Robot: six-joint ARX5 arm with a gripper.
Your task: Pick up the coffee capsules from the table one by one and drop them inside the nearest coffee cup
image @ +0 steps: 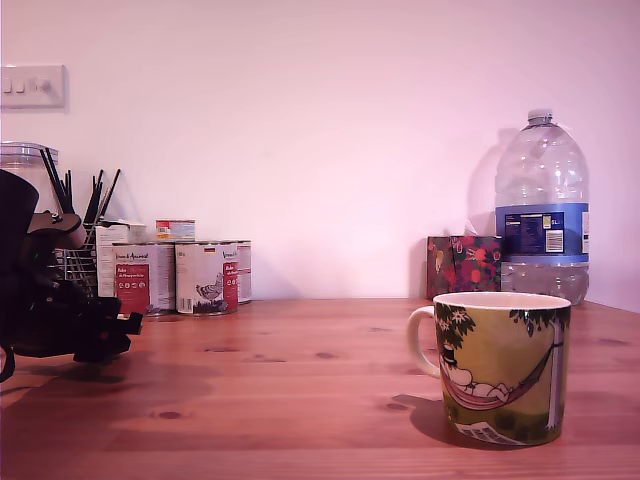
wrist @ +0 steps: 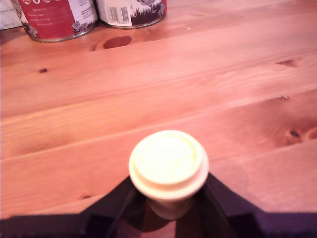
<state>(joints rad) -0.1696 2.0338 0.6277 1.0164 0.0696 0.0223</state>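
Note:
A cream-white coffee capsule (wrist: 168, 163) fills the lower middle of the wrist view, its wide flat rim facing the camera. Its narrow body sits between my gripper's (wrist: 168, 210) two dark fingers (wrist: 119, 206), which are shut on it just above the pine table (wrist: 198, 74). In the exterior view my dark gripper (image: 112, 335) is low over the table (image: 300, 380) at that view's far left, and the capsule is hidden there. The olive-green coffee cup (image: 500, 370) with the hammock cartoon stands at the exterior view's front right, far from the gripper.
Red-and-white tins (image: 205, 278) (wrist: 57, 17) stand just beyond the gripper, by a wire utensil holder (image: 85, 250). A large water bottle (image: 542, 210) and a floral box (image: 463, 266) stand against the wall behind the cup.

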